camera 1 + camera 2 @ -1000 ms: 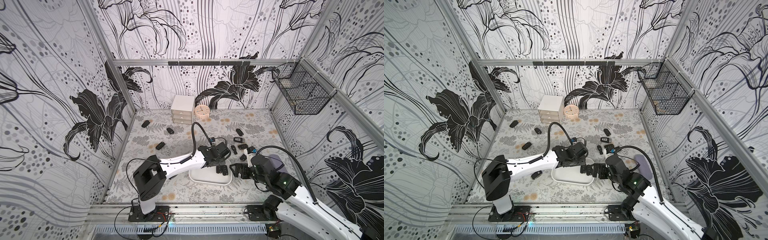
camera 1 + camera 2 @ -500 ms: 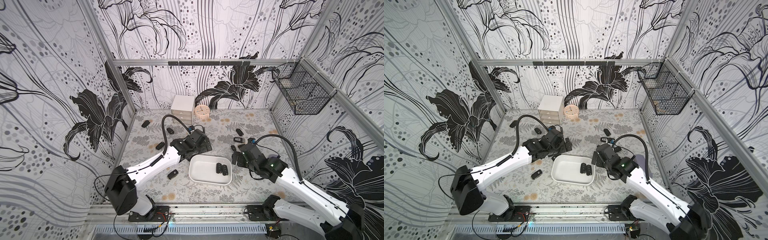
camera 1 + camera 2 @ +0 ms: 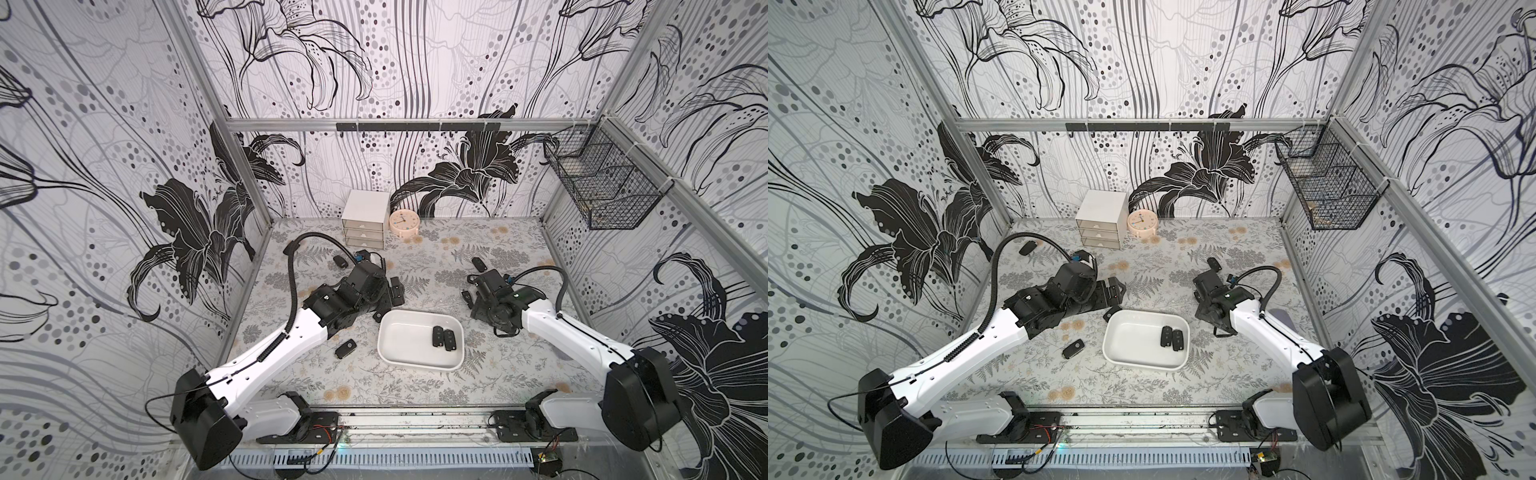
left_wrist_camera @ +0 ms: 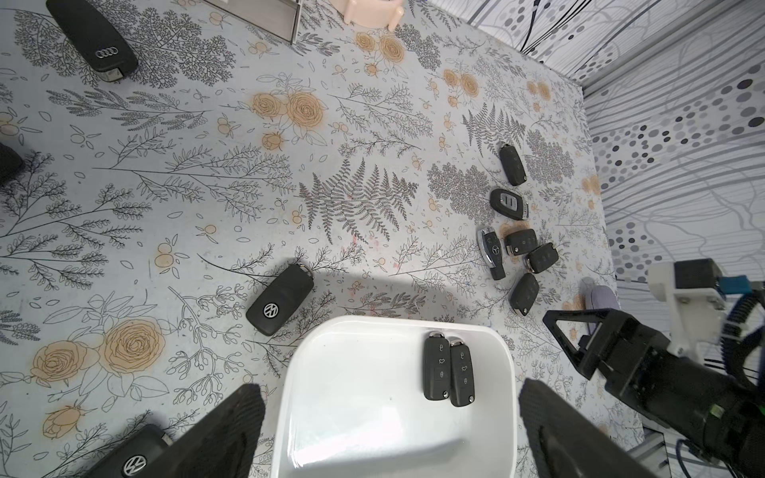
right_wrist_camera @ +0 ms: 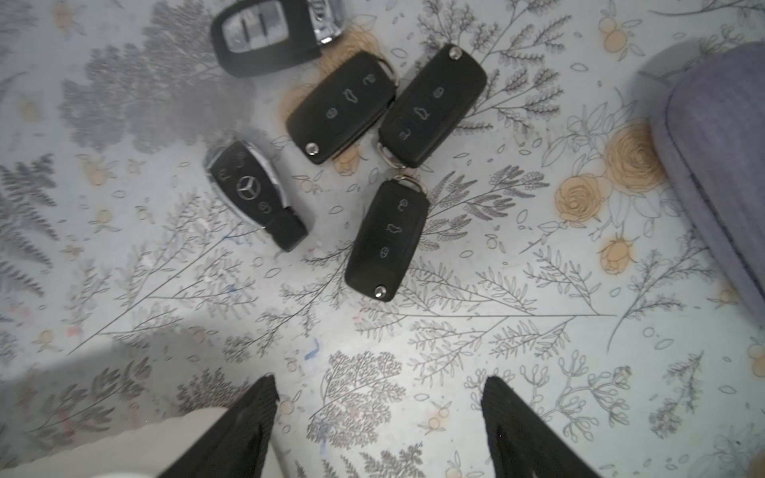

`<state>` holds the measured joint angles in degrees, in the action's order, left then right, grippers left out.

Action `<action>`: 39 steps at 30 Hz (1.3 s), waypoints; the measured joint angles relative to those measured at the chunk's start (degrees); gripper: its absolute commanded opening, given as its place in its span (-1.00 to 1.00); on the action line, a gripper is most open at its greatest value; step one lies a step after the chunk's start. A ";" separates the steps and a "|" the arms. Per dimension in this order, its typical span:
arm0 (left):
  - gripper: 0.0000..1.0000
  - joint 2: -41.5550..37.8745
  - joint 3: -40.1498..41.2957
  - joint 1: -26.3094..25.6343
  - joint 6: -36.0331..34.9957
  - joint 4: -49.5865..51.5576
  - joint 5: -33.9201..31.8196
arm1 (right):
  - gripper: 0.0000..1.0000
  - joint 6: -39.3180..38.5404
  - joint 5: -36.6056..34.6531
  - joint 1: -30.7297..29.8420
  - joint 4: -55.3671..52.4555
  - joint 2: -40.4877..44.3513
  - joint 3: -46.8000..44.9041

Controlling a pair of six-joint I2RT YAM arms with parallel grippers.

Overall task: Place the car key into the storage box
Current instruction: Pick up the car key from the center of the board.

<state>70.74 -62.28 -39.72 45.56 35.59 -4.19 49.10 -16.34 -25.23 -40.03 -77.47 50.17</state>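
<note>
Storage box (image 3: 409,353) sits flat on the floral surface (image 3: 440,253), between the two arms and nearer their bases than the back wall; both top views show it. Two black car keys (image 3: 437,336) lie inside it, side by side and touching, buttons up, toward its right end.

The left claw (image 4: 387,385) hangs by the box's far left corner with its jaws spread wide and nothing between them; in its wrist view the box's white floor fills the gap. Just beside that corner, but apart from it, a VW key (image 4: 279,304) lies badge up. A second VW key (image 3: 345,348) rests on the surface to the left of the box, next to the left forearm, and an Audi key (image 3: 340,262) lies farther back.

The right claw (image 5: 380,380) is over bare surface to the right of the box, jaws apart and gripping nothing. Ahead of it is a cluster of keys: a Mercedes key (image 5: 252,194), three flip keys (image 5: 387,240), one of which lies nearest the claw, and a silver-buttoned fob (image 5: 269,37) at the far side. A lilac-grey pad (image 5: 712,145) lies beside the cluster.

Against the back wall stand a small drawer cabinet (image 3: 365,220) and, just beside it, a pink clock (image 3: 404,222). A black wire basket (image 3: 602,191) hangs on the right wall.
</note>
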 measured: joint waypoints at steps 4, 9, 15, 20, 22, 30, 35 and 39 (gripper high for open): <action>0.99 -0.70 1.11 0.07 -1.42 -0.61 0.90 | 0.45 -0.20 1.97 2.86 1.38 -3.28 0.00; 0.99 -1.44 2.03 0.31 -2.86 -2.91 3.21 | 0.36 -0.61 4.28 5.53 3.17 -8.44 0.92; 0.99 -1.16 2.03 0.31 -3.56 -4.59 3.87 | 0.32 -1.88 6.47 8.90 4.81 -14.05 4.57; 0.98 0.44 2.01 0.31 -3.58 -5.62 4.07 | 0.21 -3.10 7.82 11.65 5.60 -17.05 6.36; 0.98 1.46 1.95 0.31 -3.63 -5.79 4.17 | 0.18 -3.61 8.15 12.07 5.70 -18.29 7.04; 0.99 4.66 0.22 0.31 -3.96 -6.40 4.59 | 0.03 -4.61 8.79 12.09 6.03 -20.83 7.58; 0.99 5.07 -0.04 0.31 -4.17 -6.58 5.07 | -0.25 -5.25 9.35 12.09 5.99 -20.83 7.58; 0.98 5.29 -0.04 0.31 -4.42 -6.58 5.42 | -0.43 -5.18 9.53 12.09 5.99 -20.81 7.54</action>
<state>76.03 -62.33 -39.42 41.15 29.02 1.23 43.92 -6.81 -13.15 -34.04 -98.28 57.71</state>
